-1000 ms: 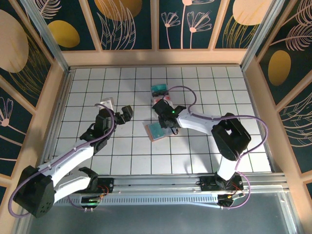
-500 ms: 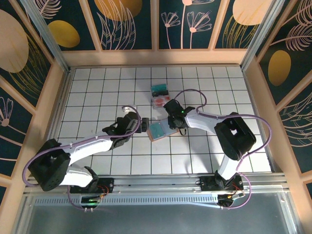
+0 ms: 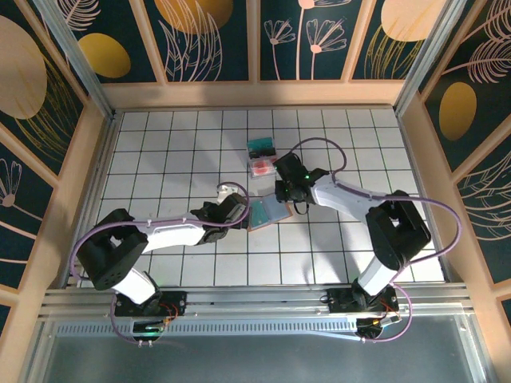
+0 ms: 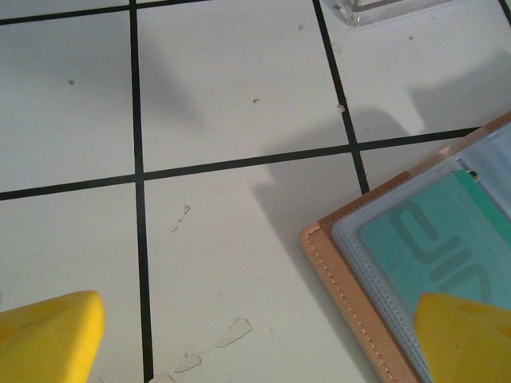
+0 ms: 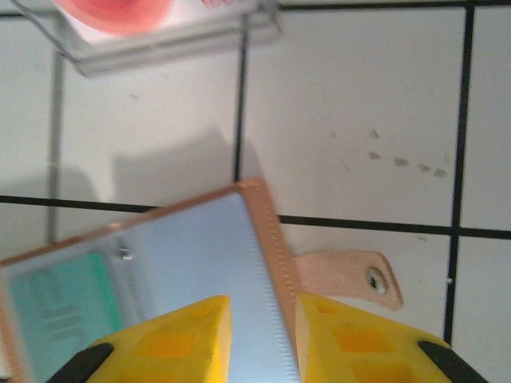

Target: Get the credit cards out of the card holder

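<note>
Counting cards: 1 teal card [image 3: 260,148] and 1 pink card [image 3: 263,167] sit in a clear plastic box on the table [image 3: 160,144], just beyond 1 open card holder [image 3: 264,213], and a 3rd card [image 4: 423,239] sits tucked inside. Left gripper [image 4: 255,339] gapes wide at its corner. Right gripper [image 5: 263,319] straddles the edge by the strap tab [image 5: 343,279], jaws nearly together. Gripping or not, can't tell.
</note>
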You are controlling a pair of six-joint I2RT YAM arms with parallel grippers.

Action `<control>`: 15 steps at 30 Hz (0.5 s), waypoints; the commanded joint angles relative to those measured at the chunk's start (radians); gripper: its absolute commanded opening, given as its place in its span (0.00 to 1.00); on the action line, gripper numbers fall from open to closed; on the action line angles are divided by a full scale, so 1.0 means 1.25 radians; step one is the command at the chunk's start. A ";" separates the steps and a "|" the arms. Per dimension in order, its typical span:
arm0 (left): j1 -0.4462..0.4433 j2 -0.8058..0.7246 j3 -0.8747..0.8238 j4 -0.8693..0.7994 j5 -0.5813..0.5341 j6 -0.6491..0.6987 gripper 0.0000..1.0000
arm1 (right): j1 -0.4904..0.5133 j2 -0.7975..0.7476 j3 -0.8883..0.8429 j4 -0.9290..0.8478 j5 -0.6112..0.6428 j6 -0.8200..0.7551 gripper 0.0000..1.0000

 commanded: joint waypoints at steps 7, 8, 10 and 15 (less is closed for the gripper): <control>0.000 0.076 0.018 0.022 -0.014 -0.040 0.99 | -0.006 0.040 0.014 0.076 -0.256 0.031 0.27; 0.000 0.082 0.019 0.021 -0.012 -0.041 0.99 | -0.006 0.051 0.013 0.081 -0.267 0.031 0.27; 0.001 0.090 0.019 0.016 -0.013 -0.040 0.99 | -0.007 0.066 0.009 0.088 -0.285 0.031 0.27; 0.002 0.096 0.016 0.001 -0.022 -0.039 0.99 | -0.011 0.094 -0.016 0.132 -0.331 0.038 0.28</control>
